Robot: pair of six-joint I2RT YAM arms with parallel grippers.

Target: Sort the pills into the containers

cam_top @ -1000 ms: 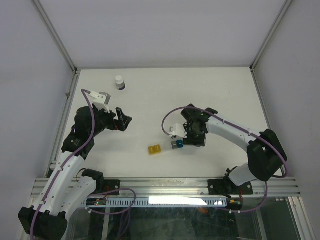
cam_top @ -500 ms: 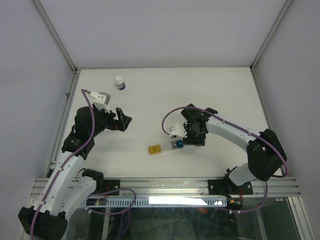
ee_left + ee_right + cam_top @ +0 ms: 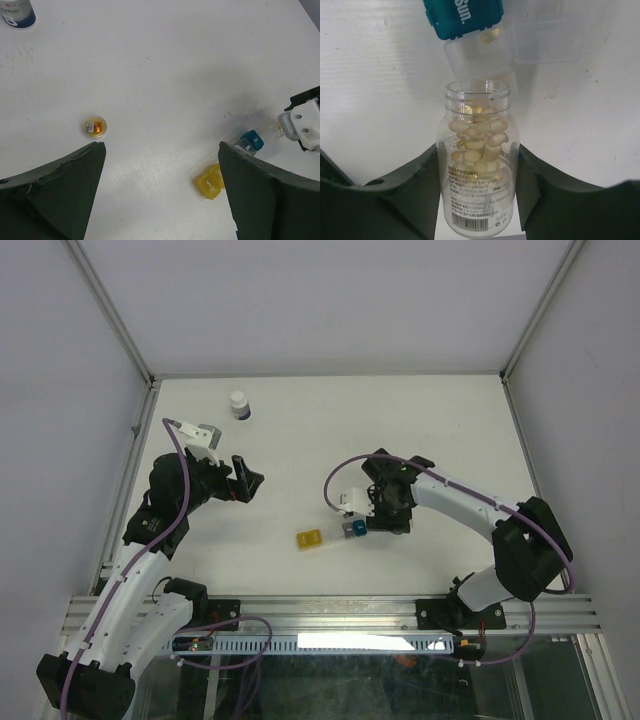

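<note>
Gripping pill vial (image 3: 476, 150) (base cut off), right pincer (image 3: 476, 172), blue container (image 3: 465, 17) cropped

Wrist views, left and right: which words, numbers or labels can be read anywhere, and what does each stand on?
"Sun." in white letters on the lid of the blue pillbox.
Clear pill bottle: label with fine print and a barcode, too small to read.
Yellow pillbox: a white mark on its lid, too blurred to read.
White-capped bottle: label print too small to read.

No visible change anywhere, the right hand (image 3: 477, 151) included.
</note>
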